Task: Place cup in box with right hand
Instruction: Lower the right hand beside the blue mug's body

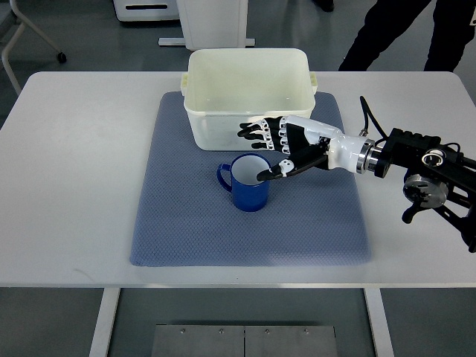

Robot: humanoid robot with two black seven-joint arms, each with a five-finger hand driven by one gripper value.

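Blue glossy cup (pixel 248 183) (handle at nine o'clock) stands on the quilted mat (pixel 186 223), right hand (pixel 286 147) at its two o'clock, fingers spread, thumb on its rim, nothing grasped.

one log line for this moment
stage: reaching | right hand: open, thumb at blue cup rim | cup: upright on mat, not lifted | box: empty

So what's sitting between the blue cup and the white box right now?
In the top view, only a narrow strip of the blue mat separates the blue cup from the white box. The right hand reaches above that gap, its thumb at the cup's rim.
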